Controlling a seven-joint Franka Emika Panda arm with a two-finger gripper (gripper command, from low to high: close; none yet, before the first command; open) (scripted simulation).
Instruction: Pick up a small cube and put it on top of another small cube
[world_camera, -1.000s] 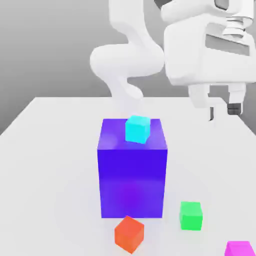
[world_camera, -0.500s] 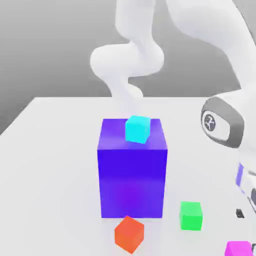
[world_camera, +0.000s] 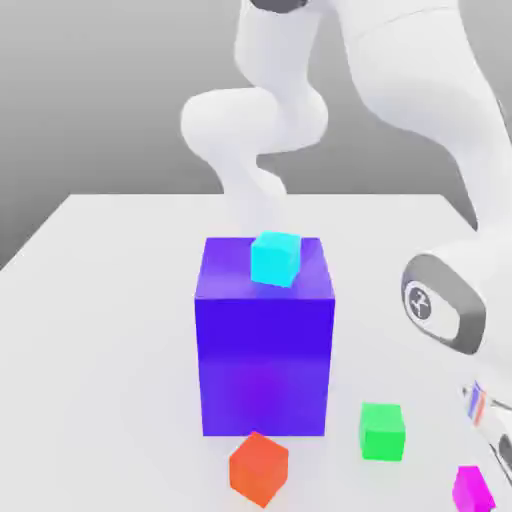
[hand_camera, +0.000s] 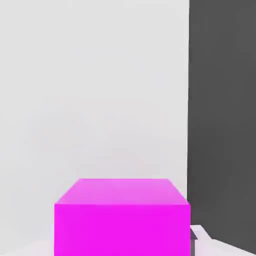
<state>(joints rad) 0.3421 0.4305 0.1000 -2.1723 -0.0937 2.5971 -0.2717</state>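
The small magenta cube (world_camera: 470, 492) rests on the white table at the exterior view's lower right corner, partly covered by my arm. My gripper (world_camera: 482, 476) has come down onto it. The hand view shows the same magenta cube (hand_camera: 122, 217) up close, with one grey fingertip (hand_camera: 197, 235) beside its edge, and the gripper is shut on it. A small cyan cube (world_camera: 275, 257) sits on top of the big blue-violet cube (world_camera: 265, 350) in the middle of the table.
A small green cube (world_camera: 382, 431) lies just in front of the big cube toward the exterior view's right, close to the magenta one. A red-orange cube (world_camera: 258, 468) sits in front of the big cube. The table edge (hand_camera: 189, 125) runs close beside the magenta cube.
The arm dropped from high above the table's right side down to the magenta cube. The fingers went from wide open to shut on it.
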